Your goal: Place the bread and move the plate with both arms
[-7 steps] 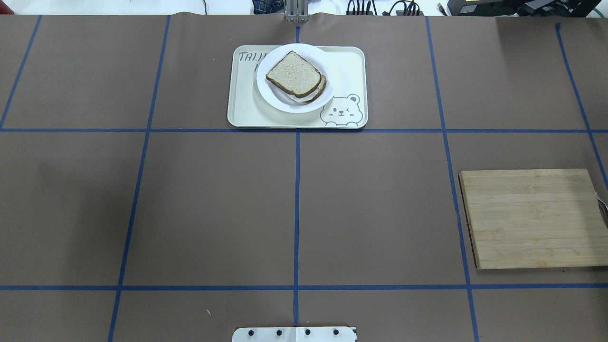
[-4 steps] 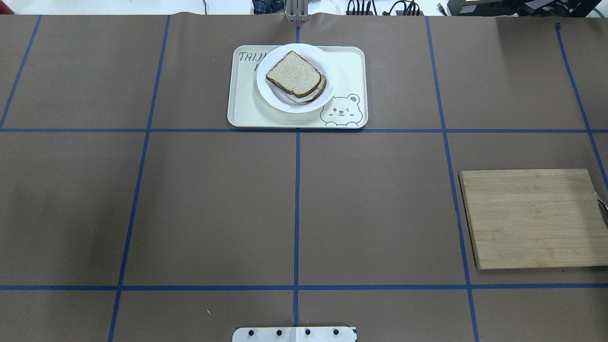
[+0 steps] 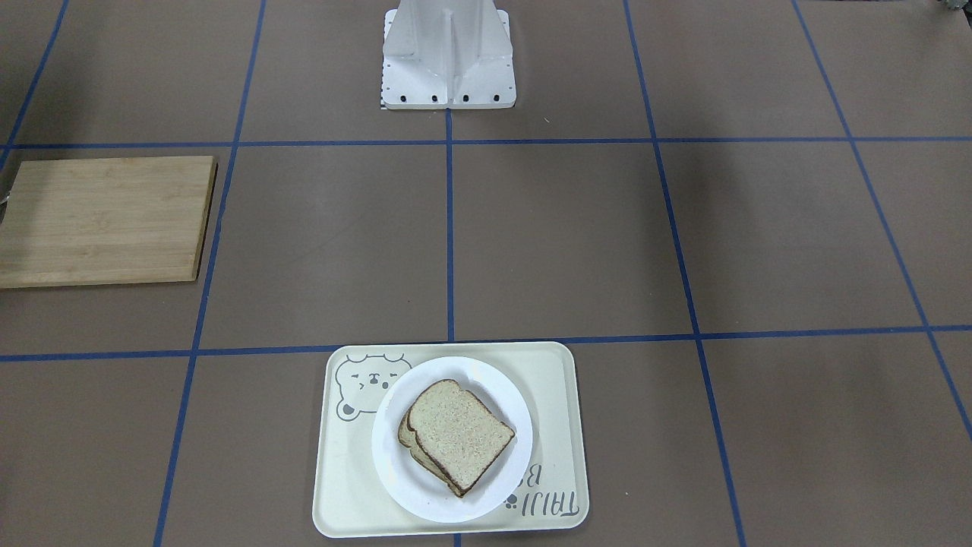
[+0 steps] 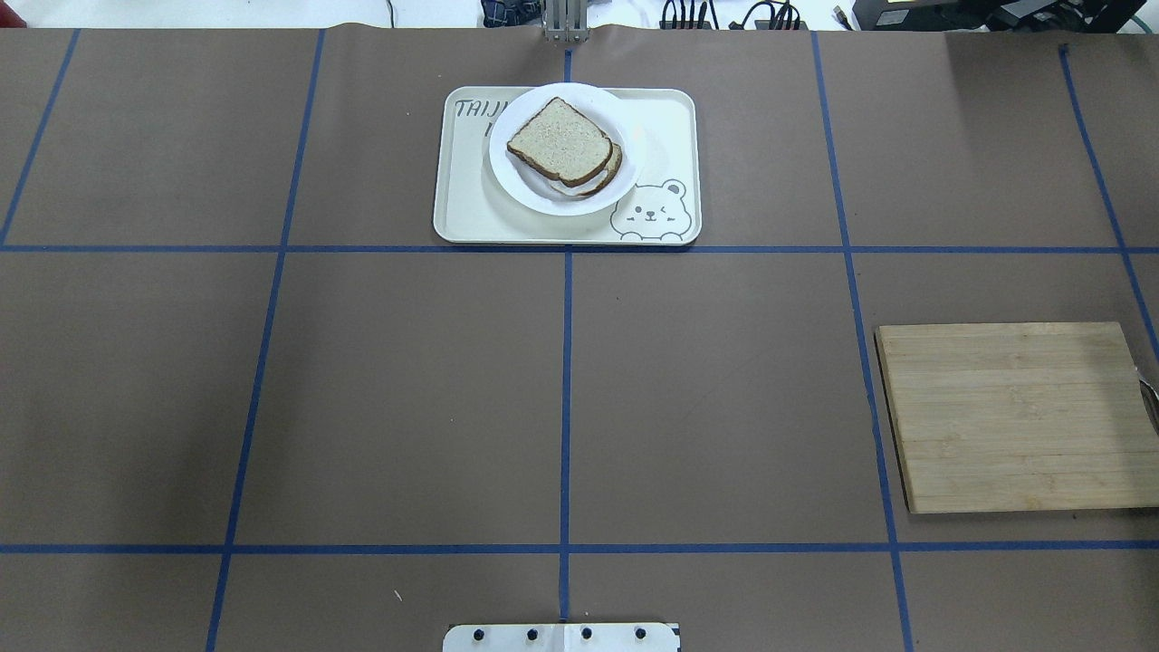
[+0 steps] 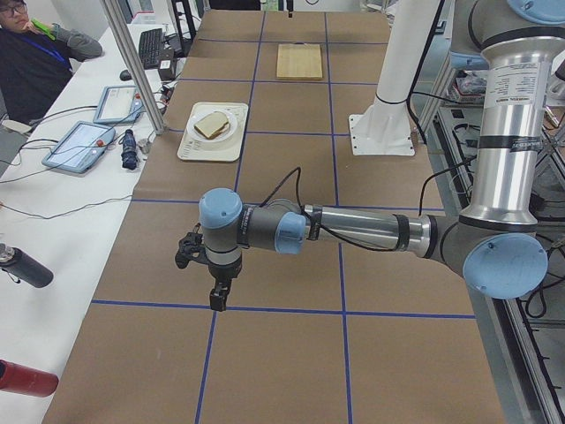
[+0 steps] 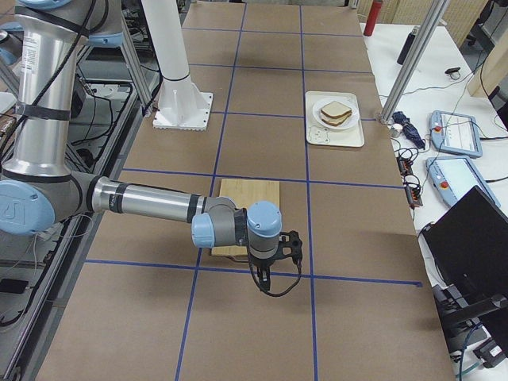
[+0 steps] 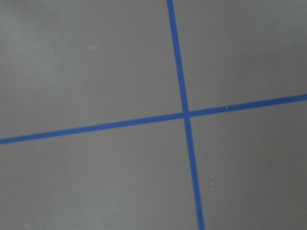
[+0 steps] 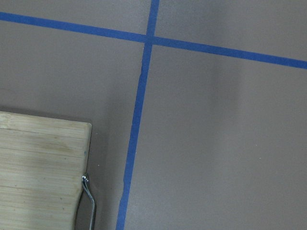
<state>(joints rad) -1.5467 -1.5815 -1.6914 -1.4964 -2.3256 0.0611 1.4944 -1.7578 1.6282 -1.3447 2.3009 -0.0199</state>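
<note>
The bread (image 4: 560, 139) lies bare face up on top of a second slice on the white plate (image 4: 543, 201). The plate sits on a cream bear tray (image 4: 471, 213) at the table's far middle. They also show in the front view, with the bread (image 3: 463, 437) on the plate (image 3: 395, 465). My left gripper (image 5: 216, 296) hangs over bare table far to the left, seen only in the left side view. My right gripper (image 6: 271, 274) hangs past the board, seen mainly in the right side view. I cannot tell whether either is open or shut. Neither holds anything that I can see.
A bamboo cutting board (image 4: 1014, 417) lies at the right, with a metal handle (image 8: 88, 201) beside its edge. The robot's white base (image 3: 448, 61) stands at the near middle. An operator (image 5: 26, 53) sits by a side table with tablets beyond the far edge.
</note>
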